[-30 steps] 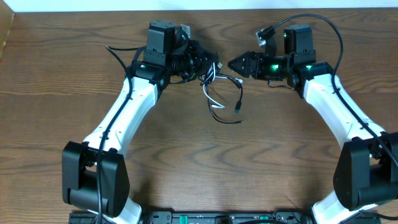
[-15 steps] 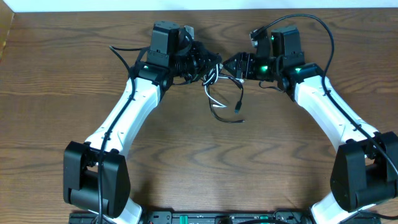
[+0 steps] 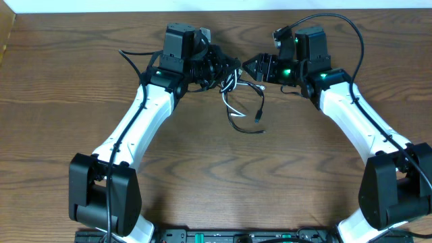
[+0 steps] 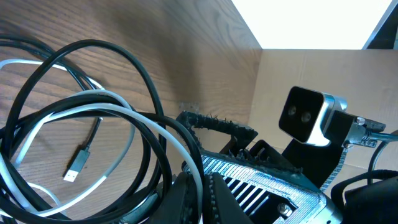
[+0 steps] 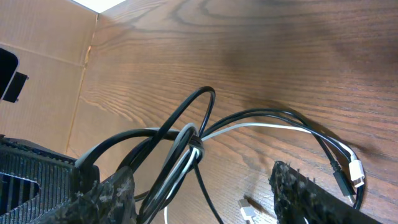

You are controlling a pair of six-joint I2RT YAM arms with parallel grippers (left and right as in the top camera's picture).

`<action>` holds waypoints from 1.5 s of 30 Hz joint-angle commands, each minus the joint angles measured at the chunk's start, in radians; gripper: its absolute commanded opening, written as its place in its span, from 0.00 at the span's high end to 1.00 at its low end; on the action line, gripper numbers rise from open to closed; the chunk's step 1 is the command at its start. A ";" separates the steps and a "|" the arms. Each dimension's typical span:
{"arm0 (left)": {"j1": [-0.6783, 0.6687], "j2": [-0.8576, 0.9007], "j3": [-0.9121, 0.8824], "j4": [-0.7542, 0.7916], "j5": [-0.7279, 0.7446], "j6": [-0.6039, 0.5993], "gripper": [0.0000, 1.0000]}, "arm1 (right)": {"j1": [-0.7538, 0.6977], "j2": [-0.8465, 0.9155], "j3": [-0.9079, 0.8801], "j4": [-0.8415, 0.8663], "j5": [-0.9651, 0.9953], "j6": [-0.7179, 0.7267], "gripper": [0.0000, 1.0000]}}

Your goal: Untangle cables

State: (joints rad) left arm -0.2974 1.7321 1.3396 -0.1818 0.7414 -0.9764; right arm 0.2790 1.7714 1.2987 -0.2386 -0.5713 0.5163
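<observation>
A black cable and a white cable hang tangled from my left gripper above the wooden table. In the left wrist view the jaws are shut on the white cable, with black loops around it and a USB plug hanging below. My right gripper is open right beside the bundle. In the right wrist view its fingers straddle the twisted black and white strands. Plug ends hang at the right.
A cardboard wall stands at the table's left edge. The right arm's wrist camera shows close in front of the left gripper. Thick black arm wires loop over the right arm.
My right gripper has moved slightly left, still close beside the held bundle. The left gripper shifted slightly and still holds the cables. Little moved in the last half second.
</observation>
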 commanded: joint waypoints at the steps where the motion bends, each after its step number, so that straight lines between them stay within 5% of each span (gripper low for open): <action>1: -0.002 -0.002 0.019 0.004 0.006 -0.008 0.93 | 0.007 -0.018 0.013 0.003 0.004 0.011 0.34; 14: 0.000 -0.002 0.019 0.013 0.005 -0.019 0.92 | 0.087 -0.018 0.013 -0.059 0.005 0.014 0.40; 29: 0.000 -0.002 0.019 0.323 0.005 -0.444 0.93 | 0.119 -0.017 0.009 -0.063 0.101 0.066 0.41; 36: 0.000 -0.002 0.019 0.298 -0.108 -0.461 0.93 | 0.055 -0.017 0.009 -0.011 -0.144 -0.206 0.31; 45: 0.000 -0.002 0.019 0.110 -0.152 -0.504 0.93 | 0.090 -0.017 0.009 0.090 -0.139 -0.252 0.30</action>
State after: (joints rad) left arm -0.2966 1.7321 1.3396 -0.0666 0.6048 -1.4677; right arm 0.3519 1.7714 1.2987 -0.1566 -0.6865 0.3012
